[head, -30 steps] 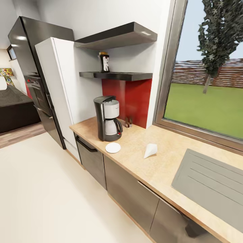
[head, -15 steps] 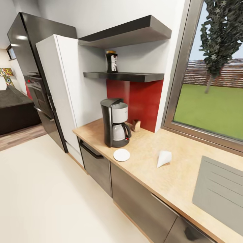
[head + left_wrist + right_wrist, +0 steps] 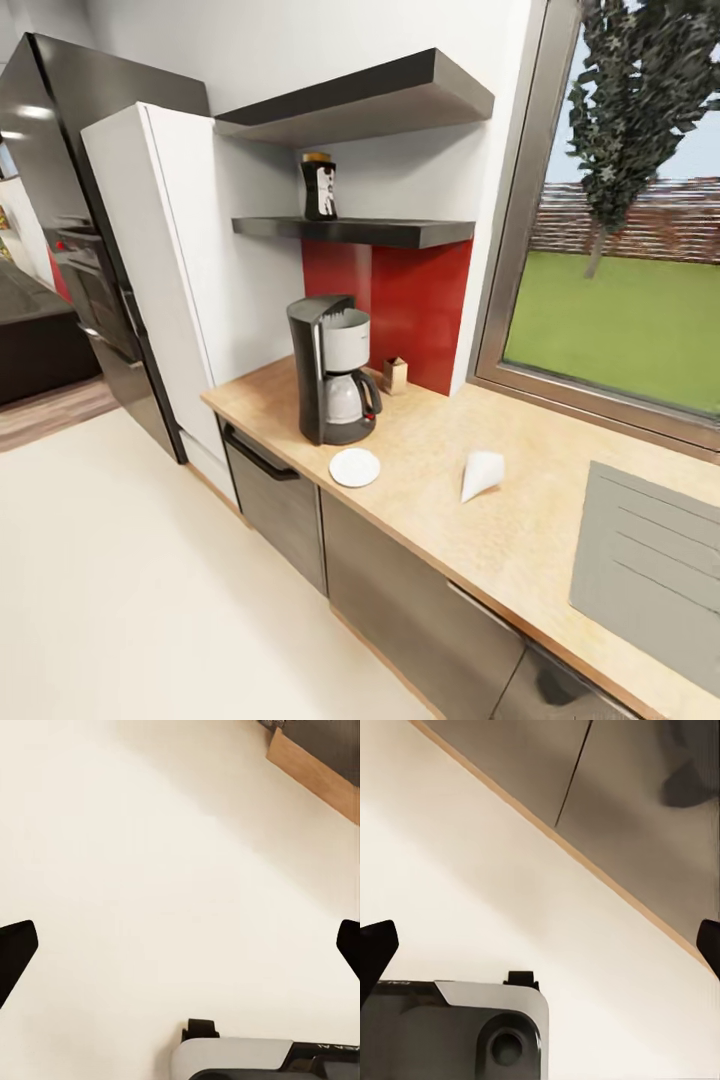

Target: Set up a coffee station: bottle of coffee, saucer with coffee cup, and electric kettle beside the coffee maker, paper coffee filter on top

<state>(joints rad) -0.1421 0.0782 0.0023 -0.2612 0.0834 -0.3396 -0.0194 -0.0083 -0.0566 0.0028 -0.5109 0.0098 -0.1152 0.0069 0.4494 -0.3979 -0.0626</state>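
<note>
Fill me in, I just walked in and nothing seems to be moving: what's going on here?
Nothing is being handled yet. The coffee maker stands on the kitchen countertop, with the saucer just in front of it and the paper coffee filter lying farther along. The bottle of coffee sits on the kitchen shelf. Both tools, left and right, are open over the floor.

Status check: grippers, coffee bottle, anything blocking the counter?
Left gripper and right gripper open, empty, over floor. Bottle of coffee upright on kitchen shelf. Saucer and paper coffee filter beside coffee maker.
</note>
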